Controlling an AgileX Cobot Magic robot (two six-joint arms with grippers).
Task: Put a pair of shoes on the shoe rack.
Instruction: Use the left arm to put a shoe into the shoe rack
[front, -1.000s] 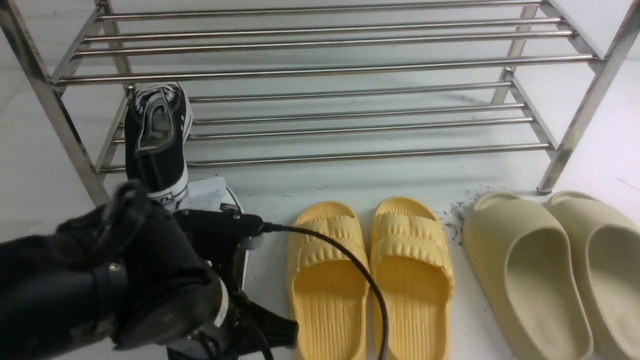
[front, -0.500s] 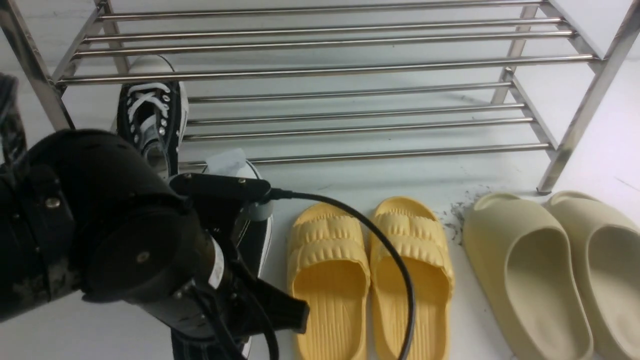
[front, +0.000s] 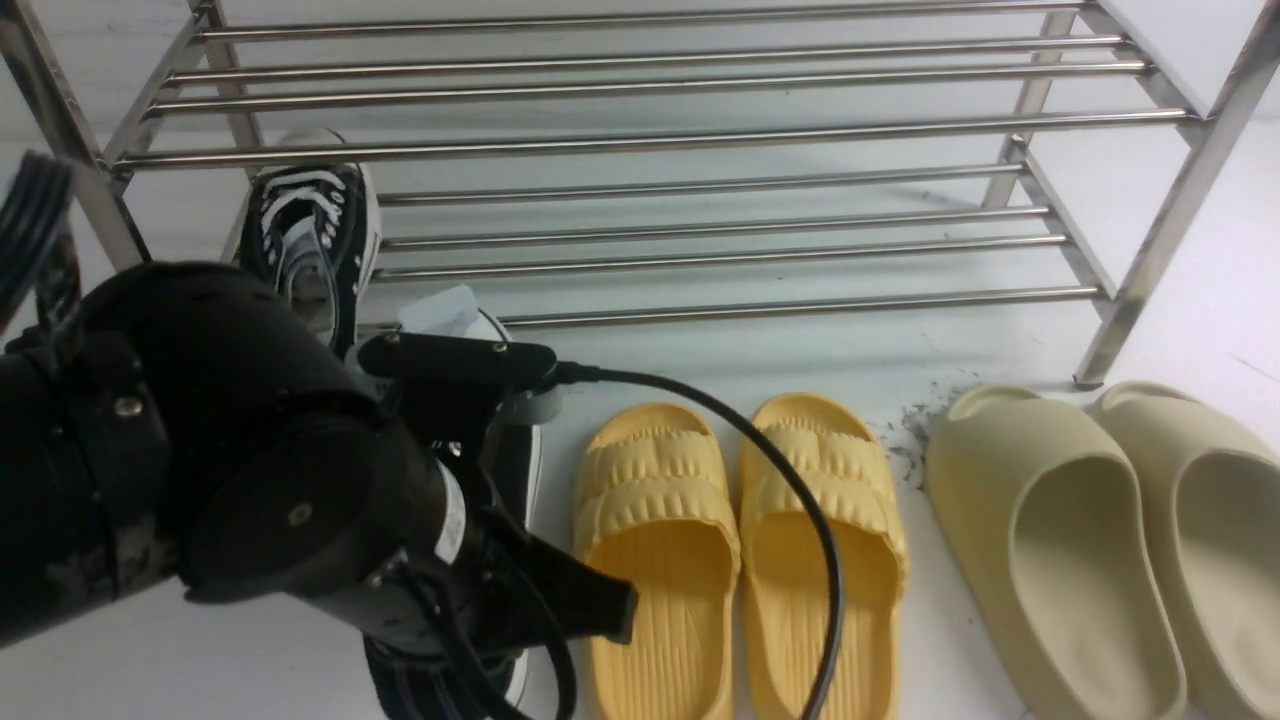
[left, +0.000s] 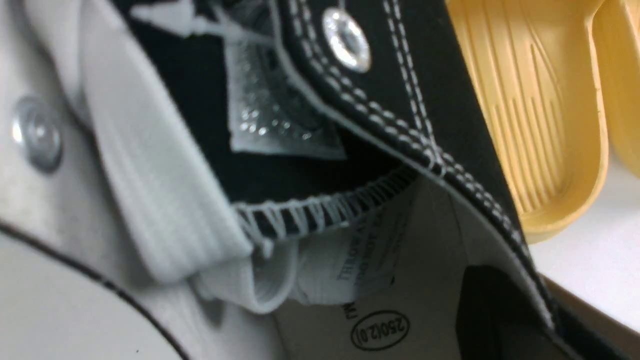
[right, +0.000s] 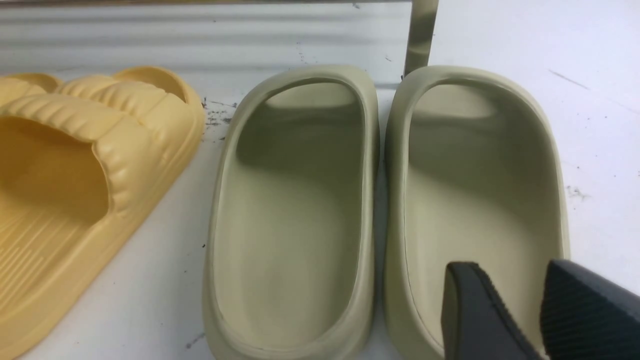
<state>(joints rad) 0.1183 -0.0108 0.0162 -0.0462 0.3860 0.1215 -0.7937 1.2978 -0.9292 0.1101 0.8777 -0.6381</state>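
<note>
The steel shoe rack spans the back. One black sneaker lies on its lower tier at the far left, toe pointing away. The second black sneaker is just in front of the rack, mostly hidden under my left arm. In the left wrist view my left gripper straddles that sneaker's side wall, with one dark finger inside the shoe, shut on it. My right gripper is open and empty above the right beige slide; it is out of the front view.
A pair of yellow ridged slides stands right of the held sneaker, also seen in the right wrist view. A pair of beige slides stands at the right by the rack's front right leg. A black cable arcs over the yellow slides.
My left arm has risen and moved toward the rack with the second sneaker. The sneaker on the lower tier has tipped toe-up, its heel end sinking toward the front.
</note>
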